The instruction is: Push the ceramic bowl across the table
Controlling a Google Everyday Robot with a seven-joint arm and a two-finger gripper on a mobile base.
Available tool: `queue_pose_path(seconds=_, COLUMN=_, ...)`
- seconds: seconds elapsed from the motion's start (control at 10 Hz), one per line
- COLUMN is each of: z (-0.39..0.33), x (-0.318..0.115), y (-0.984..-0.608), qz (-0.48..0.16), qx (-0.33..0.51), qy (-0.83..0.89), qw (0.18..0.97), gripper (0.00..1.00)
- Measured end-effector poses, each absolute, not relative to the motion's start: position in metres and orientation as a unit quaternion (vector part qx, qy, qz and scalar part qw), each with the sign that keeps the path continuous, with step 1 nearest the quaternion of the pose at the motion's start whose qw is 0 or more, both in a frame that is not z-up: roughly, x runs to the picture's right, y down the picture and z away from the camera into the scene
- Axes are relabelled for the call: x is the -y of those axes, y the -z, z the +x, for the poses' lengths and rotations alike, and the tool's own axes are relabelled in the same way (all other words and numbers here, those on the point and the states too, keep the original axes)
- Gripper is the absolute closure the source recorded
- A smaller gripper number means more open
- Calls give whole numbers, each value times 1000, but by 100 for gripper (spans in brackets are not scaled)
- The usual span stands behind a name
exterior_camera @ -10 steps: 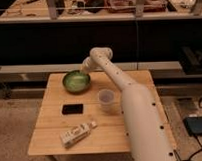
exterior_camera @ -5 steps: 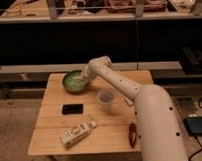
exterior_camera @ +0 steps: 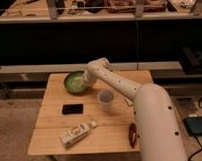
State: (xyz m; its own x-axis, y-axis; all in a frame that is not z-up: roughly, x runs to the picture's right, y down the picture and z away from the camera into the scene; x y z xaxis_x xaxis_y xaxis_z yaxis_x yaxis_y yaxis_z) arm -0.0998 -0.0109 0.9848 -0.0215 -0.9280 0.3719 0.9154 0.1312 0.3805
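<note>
My gripper is at the right-hand rim of the ceramic bowl, in the upper middle of the frame. My arm reaches up to it from the lower right, across the table. The gripper is closed, but my own wrist covers the contact, so I cannot tell whether it touches the rim or is only just beside it.

The bowl sits upright near the table's far edge, left of centre. A translucent cup stands below and to the right of it, apart from it and close under my forearm. A flat black object lies below the bowl, a small carton lies on its side toward the lower left, and something red rests by the near right edge.

I judge the approach done and the push barely begun, if at all. The slide across the planks is what remains.
</note>
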Motion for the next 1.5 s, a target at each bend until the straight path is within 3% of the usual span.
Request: queue_pose_path(seconds=1.5, z=28, x=7, y=-1028, qz=-137, qx=200, qy=652, qw=719, gripper=100)
